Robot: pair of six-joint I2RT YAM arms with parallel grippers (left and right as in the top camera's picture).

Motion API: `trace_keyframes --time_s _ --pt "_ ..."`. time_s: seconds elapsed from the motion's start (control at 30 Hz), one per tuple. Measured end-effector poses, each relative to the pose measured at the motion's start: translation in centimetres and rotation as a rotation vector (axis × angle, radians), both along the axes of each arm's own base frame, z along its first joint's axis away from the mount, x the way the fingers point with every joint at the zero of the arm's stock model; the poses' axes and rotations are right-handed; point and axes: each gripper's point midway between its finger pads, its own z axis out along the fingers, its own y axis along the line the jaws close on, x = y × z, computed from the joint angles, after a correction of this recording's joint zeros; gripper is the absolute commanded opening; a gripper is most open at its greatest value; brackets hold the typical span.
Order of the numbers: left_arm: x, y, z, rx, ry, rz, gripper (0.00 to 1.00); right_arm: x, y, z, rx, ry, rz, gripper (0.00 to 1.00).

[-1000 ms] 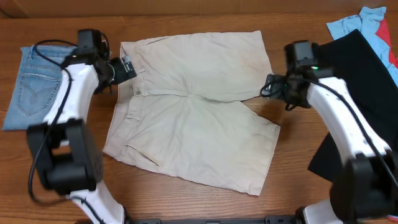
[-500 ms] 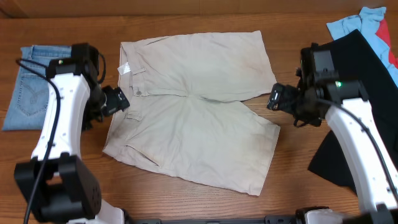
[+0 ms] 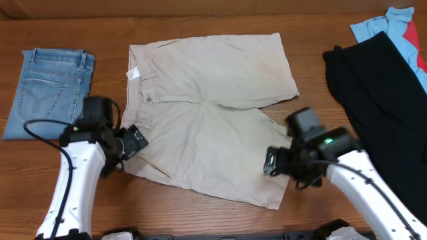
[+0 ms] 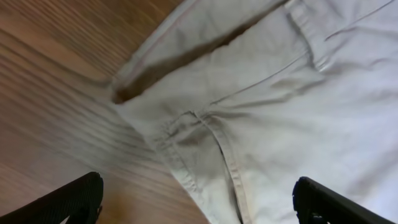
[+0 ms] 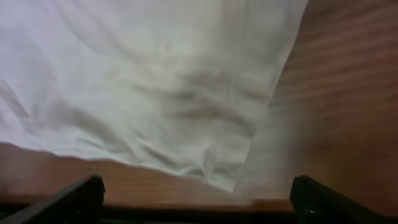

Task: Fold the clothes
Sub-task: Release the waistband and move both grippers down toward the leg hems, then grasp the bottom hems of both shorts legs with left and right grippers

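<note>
Both arms wide at the near edge of the shorts

The khaki shorts (image 3: 210,113) lie spread flat in the middle of the counter (image 3: 200,220), waistband toward the left arm and hems toward the right, so their long axis runs side to side. The left end effector (image 3: 133,142) sits at the near waistband corner, its fingers spread wide over the cloth. The right end effector (image 3: 272,162) hovers at the near leg's hem corner, equally wide and holding nothing (the jeans (image 3: 50,90) and black garment (image 3: 387,113) lie off to the sides). From both, the shorts stretch away toward the far edge, so a lengthwise fold likely starts by pinching these corners
</note>
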Motion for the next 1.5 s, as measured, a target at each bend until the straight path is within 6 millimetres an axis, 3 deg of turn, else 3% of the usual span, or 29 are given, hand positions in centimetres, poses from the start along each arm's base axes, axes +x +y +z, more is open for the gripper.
trace_keyframes --time_s 0.23,0.37,0.53,0.67,0.87,1.03,1.23,1.43,1.47,1.5 --pt "-0.4 -1.4 -3.9 -0.075 -0.036 0.005 1.0 -4.8 1.8 -2.6 -0.02 0.139 0.001 1.0" --pt "0.2 -1.6 -4.3 -0.088 -0.073 0.0 1.0 -6.3 3.2 -3.9 0.021 0.168 0.034 0.99" --pt "0.3 -1.5 -4.4 -0.08 -0.079 0.001 1.0 -7.9 2.8 -5.4 0.012 0.229 0.007 1.0" --pt "0.1 -0.9 -4.5 -0.05 -0.07 0.012 1.0 -8.3 2.6 -6.0 0.009 0.244 -0.01 1.0" --pt "-1.7 0.8 -4.9 0.04 0.007 0.13 1.0 -8.1 2.8 -6.0 0.014 0.235 -0.015 1.0" --pt "-1.5 1.9 -4.8 0.09 -0.007 0.201 1.0 -7.9 2.8 -6.0 0.014 0.229 -0.015 1.0" --pt "0.2 2.7 -4.9 0.118 -0.095 0.247 0.99 -7.9 2.8 -6.0 0.013 0.228 -0.017 1.0" --pt "1.1 2.6 -6.2 0.106 -0.162 0.25 0.89 -7.8 2.8 -6.0 0.011 0.224 -0.018 1.0" --pt "1.0 2.5 -6.4 0.104 -0.157 0.249 0.84 -7.9 2.8 -6.0 0.011 0.225 -0.018 1.0" --pt "0.7 2.5 -6.7 0.104 -0.149 0.249 0.66 -7.8 2.8 -6.0 0.011 0.224 -0.018 1.0"
